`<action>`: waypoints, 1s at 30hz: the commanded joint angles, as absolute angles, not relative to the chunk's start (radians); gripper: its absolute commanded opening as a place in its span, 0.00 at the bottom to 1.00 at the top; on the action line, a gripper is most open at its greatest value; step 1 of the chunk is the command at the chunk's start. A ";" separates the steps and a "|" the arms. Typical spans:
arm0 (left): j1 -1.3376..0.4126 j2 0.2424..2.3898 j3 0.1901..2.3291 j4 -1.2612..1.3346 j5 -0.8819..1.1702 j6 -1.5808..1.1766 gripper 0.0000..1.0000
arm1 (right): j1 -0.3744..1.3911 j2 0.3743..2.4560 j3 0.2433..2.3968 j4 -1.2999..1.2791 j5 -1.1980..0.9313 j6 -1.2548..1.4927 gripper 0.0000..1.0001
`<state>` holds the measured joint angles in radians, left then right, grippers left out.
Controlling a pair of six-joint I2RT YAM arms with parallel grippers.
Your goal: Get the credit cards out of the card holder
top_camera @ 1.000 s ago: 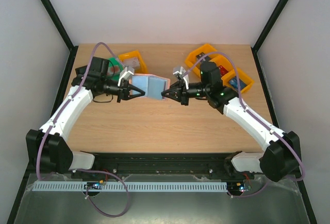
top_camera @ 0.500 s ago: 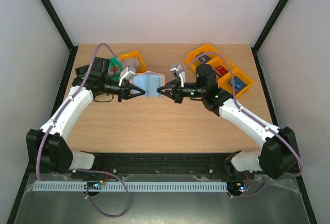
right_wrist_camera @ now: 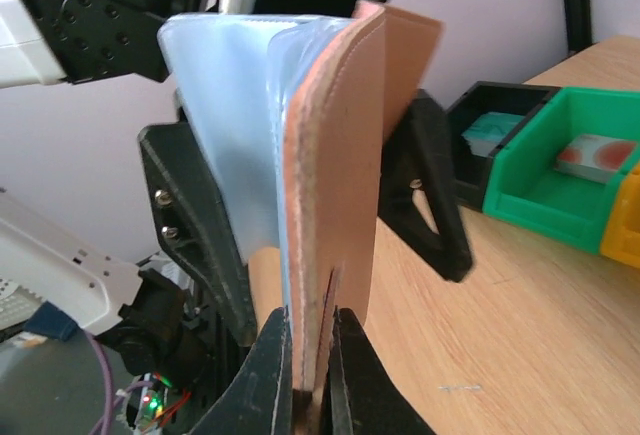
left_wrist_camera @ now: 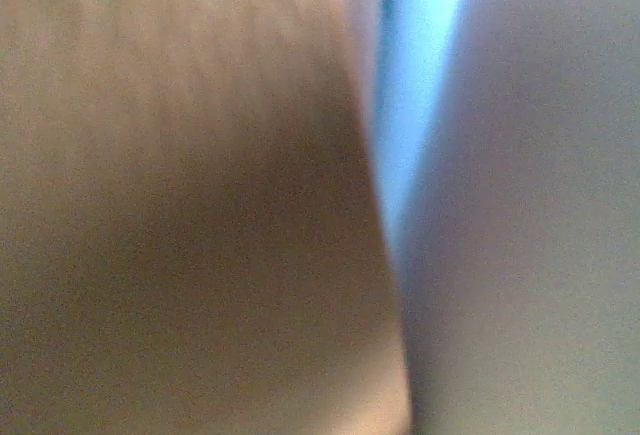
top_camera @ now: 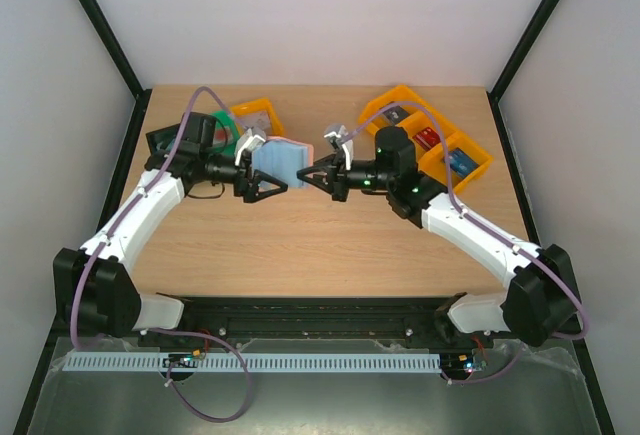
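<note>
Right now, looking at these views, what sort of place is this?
Probably a robot lab test cell: black-framed white walls, a left arm and right arm bolted at a wooden table, and small orange bins.

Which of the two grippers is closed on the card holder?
The right gripper: its fingers pinch the tan edge of the card holder. The left gripper stands open, its black fingers spread on either side of it.

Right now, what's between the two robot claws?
The card holder: the right claw pinches its edge, the left claw stands open around it. The top and right wrist views show it.
</note>
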<state>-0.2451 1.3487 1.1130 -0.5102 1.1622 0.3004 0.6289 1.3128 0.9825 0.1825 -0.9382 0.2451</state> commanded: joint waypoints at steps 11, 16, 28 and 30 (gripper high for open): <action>-0.249 1.333 1.106 -0.471 1.182 0.259 0.33 | 0.675 1.320 1.018 0.204 -0.983 0.194 0.02; -0.242 1.328 1.105 -0.475 1.205 0.260 0.02 | 0.670 1.308 1.035 0.124 -0.905 0.144 0.11; -0.228 1.320 1.098 -0.488 1.246 0.279 0.02 | 0.629 1.288 1.025 0.048 -0.783 0.111 0.29; -0.229 1.319 1.099 -0.500 1.259 0.299 0.02 | 0.627 1.289 1.026 0.043 -0.780 0.108 0.33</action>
<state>-0.2352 1.3418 1.1049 -0.4992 1.2076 0.2584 0.6334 1.3087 0.9981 0.0784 -0.8162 0.1356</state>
